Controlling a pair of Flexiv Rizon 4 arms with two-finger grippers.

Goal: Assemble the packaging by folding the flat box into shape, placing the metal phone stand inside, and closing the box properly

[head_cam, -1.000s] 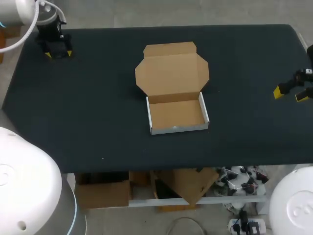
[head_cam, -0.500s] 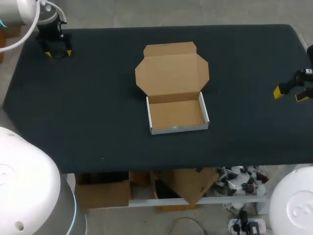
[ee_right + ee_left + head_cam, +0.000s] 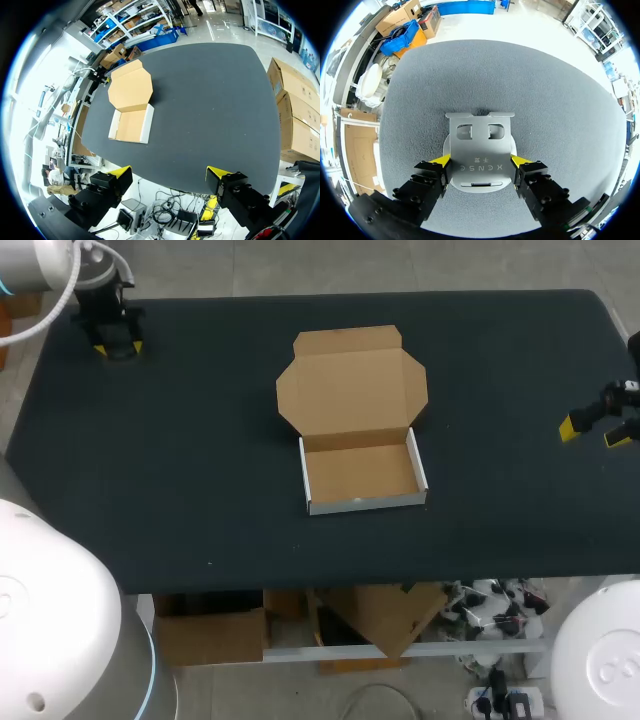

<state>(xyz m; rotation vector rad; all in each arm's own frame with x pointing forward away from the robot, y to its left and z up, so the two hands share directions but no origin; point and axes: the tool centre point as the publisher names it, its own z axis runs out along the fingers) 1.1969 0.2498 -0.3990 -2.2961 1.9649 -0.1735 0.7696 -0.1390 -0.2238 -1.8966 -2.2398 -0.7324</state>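
The silver metal phone stand (image 3: 480, 145) lies flat on the table's far left corner, between the fingers of my left gripper (image 3: 480, 161), whose yellow tips meet its two side edges. In the head view that gripper (image 3: 112, 343) covers the stand. The cardboard box (image 3: 360, 475) stands folded mid-table, its tray empty and its lid (image 3: 352, 390) lying open toward the far side. My right gripper (image 3: 592, 430) hovers open near the table's right edge, well clear of the box (image 3: 131, 125), with nothing between its fingers (image 3: 119, 172).
The dark table (image 3: 200, 480) carries only the box and the stand. Wide bare cloth lies between the left gripper and the box. Cardboard boxes sit on a shelf under the table's front edge.
My left gripper's fingers have drawn closer together around the stand, and the gripper has shifted slightly. The right arm and the box have not moved.
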